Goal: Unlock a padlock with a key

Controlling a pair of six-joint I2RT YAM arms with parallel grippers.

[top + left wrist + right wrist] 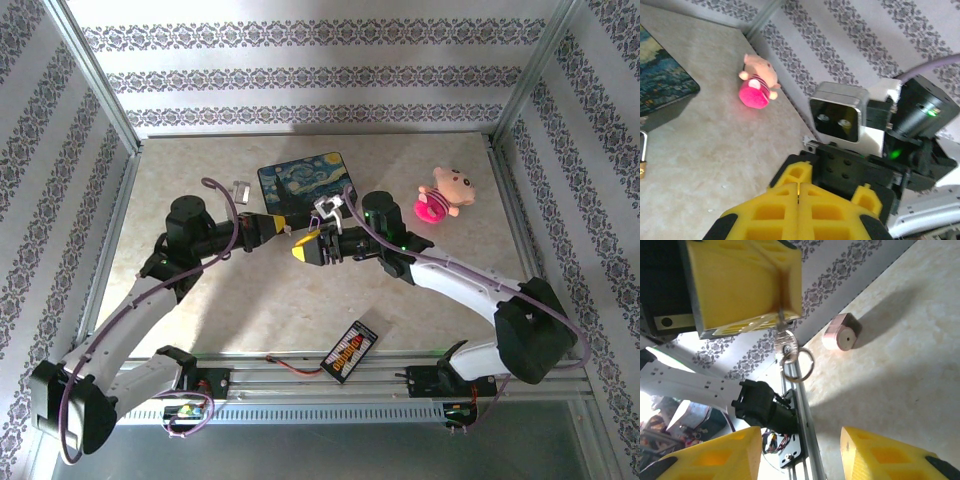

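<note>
Left gripper (780, 310) clamps key (784, 341) by its blade, bow dangling; right gripper (800, 450), fingers wide apart near key, likely to regrasp bow.

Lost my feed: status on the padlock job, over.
Left gripper shut on key. Right gripper open, empty. Padlock on latch of Starry Night box, unheld. Right arm close ahead of left.

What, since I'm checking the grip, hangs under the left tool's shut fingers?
The grey key and its ring dangle below the left tool; the key's clamped end is hidden in its grip.
</note>
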